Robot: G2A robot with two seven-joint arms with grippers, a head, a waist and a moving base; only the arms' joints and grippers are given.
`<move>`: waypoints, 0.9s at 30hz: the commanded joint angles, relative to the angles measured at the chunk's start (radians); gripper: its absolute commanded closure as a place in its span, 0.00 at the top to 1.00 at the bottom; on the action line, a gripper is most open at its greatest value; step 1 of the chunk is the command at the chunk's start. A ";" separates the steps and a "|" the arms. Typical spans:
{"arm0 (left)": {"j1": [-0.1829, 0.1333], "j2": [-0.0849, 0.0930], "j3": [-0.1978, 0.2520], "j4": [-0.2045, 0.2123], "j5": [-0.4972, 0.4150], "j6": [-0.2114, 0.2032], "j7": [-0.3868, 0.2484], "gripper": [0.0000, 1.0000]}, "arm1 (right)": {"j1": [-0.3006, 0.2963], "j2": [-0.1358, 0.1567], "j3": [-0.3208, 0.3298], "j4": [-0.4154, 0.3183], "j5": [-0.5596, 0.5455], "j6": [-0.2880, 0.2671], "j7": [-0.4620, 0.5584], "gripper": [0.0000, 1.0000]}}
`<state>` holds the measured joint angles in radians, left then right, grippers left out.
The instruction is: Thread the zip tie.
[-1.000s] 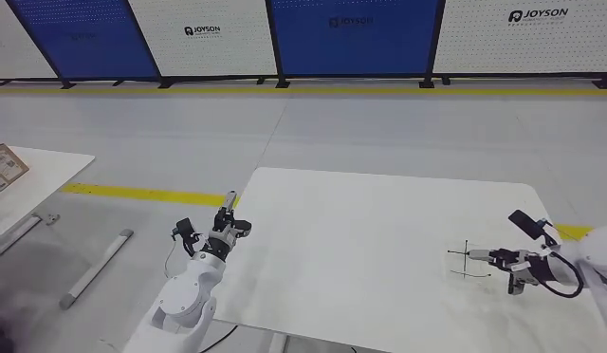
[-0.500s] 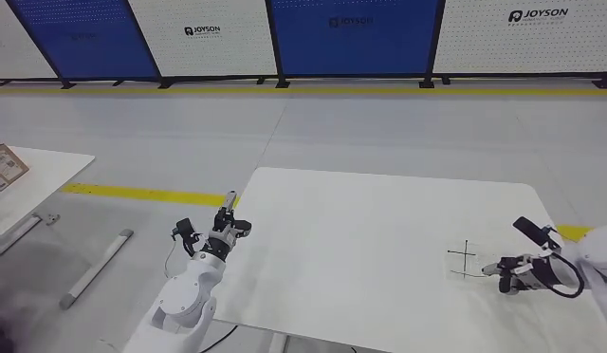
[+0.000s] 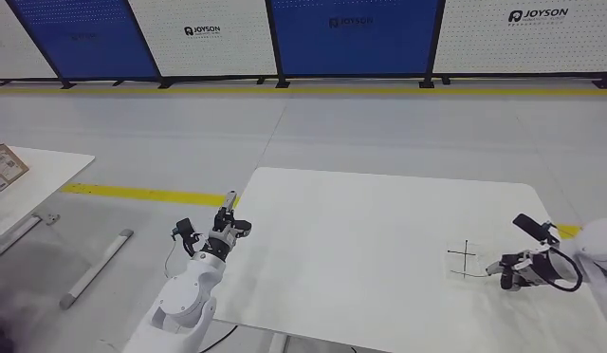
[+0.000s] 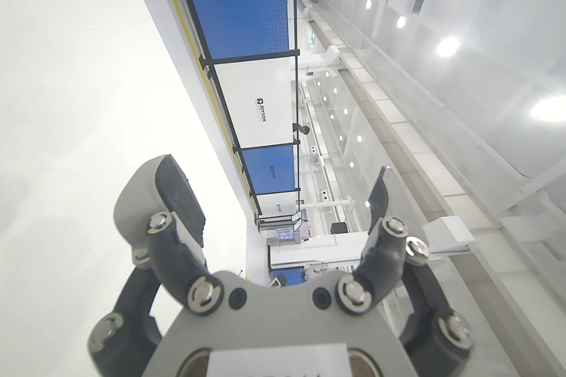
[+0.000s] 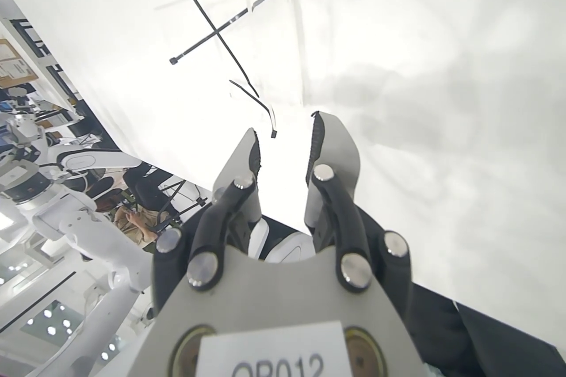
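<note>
Three black zip ties lie on the white table (image 3: 379,230) near its right end. Two of them form a cross (image 3: 465,252) (image 5: 215,29). The third zip tie (image 3: 469,274) (image 5: 254,98) lies just beside the cross, its head end close in front of my right gripper (image 3: 491,269) (image 5: 284,126). That gripper is open with a narrow gap, low over the table, holding nothing. My left gripper (image 3: 229,201) (image 4: 276,166) is open wide and empty at the table's left edge, pointing away toward the room.
The table's near right edge runs right beside my right gripper. Blue and white partition panels (image 3: 351,21) stand far behind the table. A second white table (image 3: 38,173) is off to the left.
My right gripper has drawn back from over the zip ties toward the table's right edge. The zip ties lie as before. The left arm has not moved.
</note>
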<state>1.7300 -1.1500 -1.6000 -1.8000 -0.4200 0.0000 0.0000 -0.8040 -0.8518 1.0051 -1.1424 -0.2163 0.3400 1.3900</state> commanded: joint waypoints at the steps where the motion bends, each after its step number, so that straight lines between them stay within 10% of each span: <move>1: 0.000 0.000 0.000 0.000 0.000 0.000 0.000 1.00 | 0.010 -0.001 -0.013 0.006 0.005 0.000 0.000 0.27; 27: 0.000 0.000 0.000 0.000 0.000 0.000 0.000 1.00 | 0.110 -0.019 -0.149 0.091 0.050 0.000 0.000 0.15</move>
<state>1.7300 -1.1500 -1.6000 -1.8000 -0.4200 0.0000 0.0000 -0.6966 -0.8704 0.8590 -1.0537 -0.1659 0.3400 1.3900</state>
